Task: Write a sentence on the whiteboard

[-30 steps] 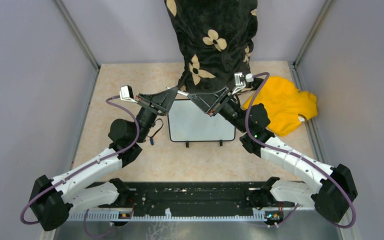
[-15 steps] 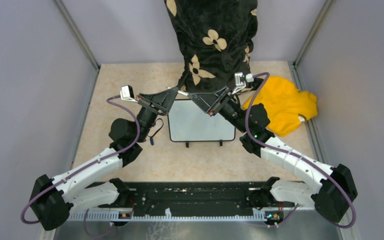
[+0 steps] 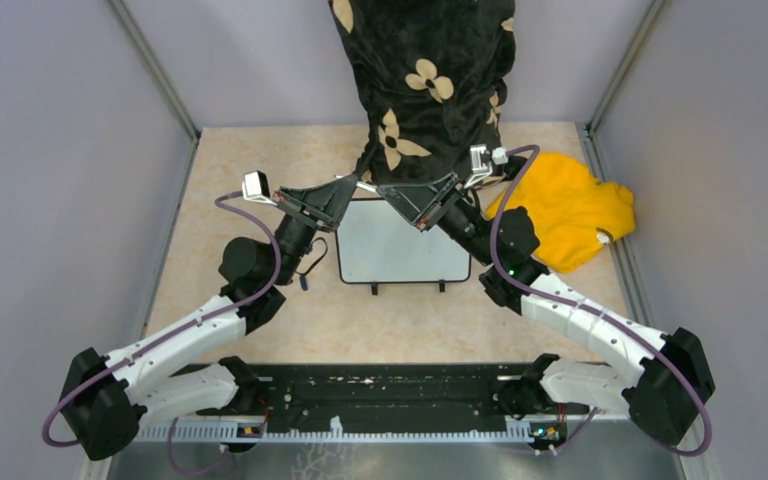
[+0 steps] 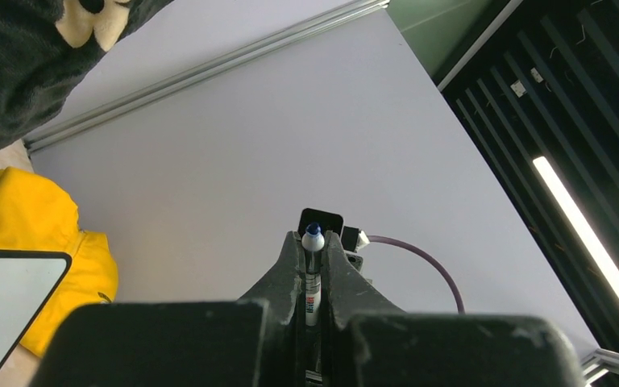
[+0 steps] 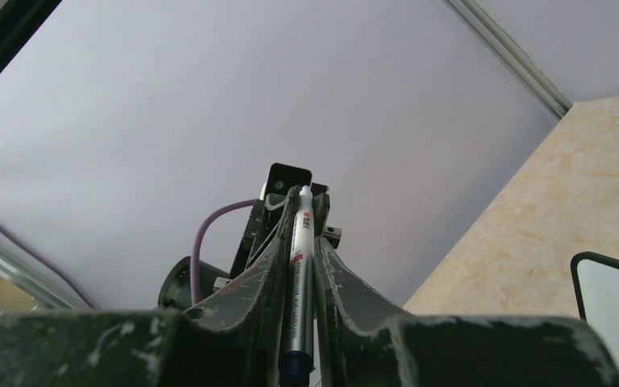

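Whiteboard is sitting mid-table, cloth lying to its right, fabric hanging behind it. Left gripper and right gripper are meeting over its far edge, marker sitting between both.

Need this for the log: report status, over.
Left gripper shut on marker. Right gripper around same marker, grip unclear. Whiteboard blank. Black flowered cloth at its far edge.

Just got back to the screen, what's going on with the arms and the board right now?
Both arms meet above the far edge of the whiteboard. The left gripper is shut on a marker, and the right gripper grips the same marker from the other end, which looks like a handover or uncapping. The whiteboard is blank: nothing is written yet. A yellow cloth lies to its right.
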You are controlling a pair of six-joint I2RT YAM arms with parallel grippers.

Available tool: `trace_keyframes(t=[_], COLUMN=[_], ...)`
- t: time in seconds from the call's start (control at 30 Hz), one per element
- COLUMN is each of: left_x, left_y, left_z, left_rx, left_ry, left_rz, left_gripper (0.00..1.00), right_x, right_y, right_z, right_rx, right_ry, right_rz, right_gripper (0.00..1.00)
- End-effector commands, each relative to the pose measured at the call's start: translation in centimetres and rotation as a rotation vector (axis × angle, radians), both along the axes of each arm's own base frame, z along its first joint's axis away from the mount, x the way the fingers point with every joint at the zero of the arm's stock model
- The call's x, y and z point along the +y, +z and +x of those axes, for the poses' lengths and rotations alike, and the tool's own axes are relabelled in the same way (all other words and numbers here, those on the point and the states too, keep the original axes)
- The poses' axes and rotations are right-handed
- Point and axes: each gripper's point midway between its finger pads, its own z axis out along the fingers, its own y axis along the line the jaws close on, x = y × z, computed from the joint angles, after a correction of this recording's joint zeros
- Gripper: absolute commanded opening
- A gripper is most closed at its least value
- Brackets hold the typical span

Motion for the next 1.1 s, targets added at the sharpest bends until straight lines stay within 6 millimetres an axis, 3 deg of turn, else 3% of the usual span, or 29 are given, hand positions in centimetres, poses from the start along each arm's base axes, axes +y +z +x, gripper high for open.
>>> trace_keyframes(t=[0.0,0.23,0.27,0.43,0.63,0.9,1.07], left_x=[-0.5,-0.6,-0.6,-0.1,2.4,6.3,7.7], left_y=[-0.7,-1.0,-1.1,-2.1,-4.6,-9.0,-10.8], left_z=[-0.2,-0.2,-0.2,-0.2,0.0,1.5,3.2], left_rx=[0.006,0.009,0.008,0.014,0.023,-0.081,-0.138], left_ry=[-0.020,-0.017,-0.017,0.015,0.164,0.419,0.480], left_rz=[0.011,0.017,0.021,0.058,0.243,1.006,1.385], left_gripper=[0.00,0.00,0.04,0.60,0.96,0.99,0.99], right_x=[-0.7,-0.8,-0.9,-1.6,-4.0,-9.4,-9.7], right_y=[2.4,2.5,2.4,2.1,-0.5,-4.6,-4.8], right_z=[-0.1,-0.3,-0.4,-0.6,-0.7,0.2,0.4], right_rx=[-0.051,-0.058,-0.056,-0.068,-0.057,-0.074,-0.129], right_ry=[-0.014,-0.015,-0.018,-0.053,-0.181,-0.427,-0.544], right_rz=[0.063,0.057,0.053,0.001,-0.209,-0.632,-0.786], right_gripper=[0.17,0.00,0.00,0.00,0.00,0.00,0.00])
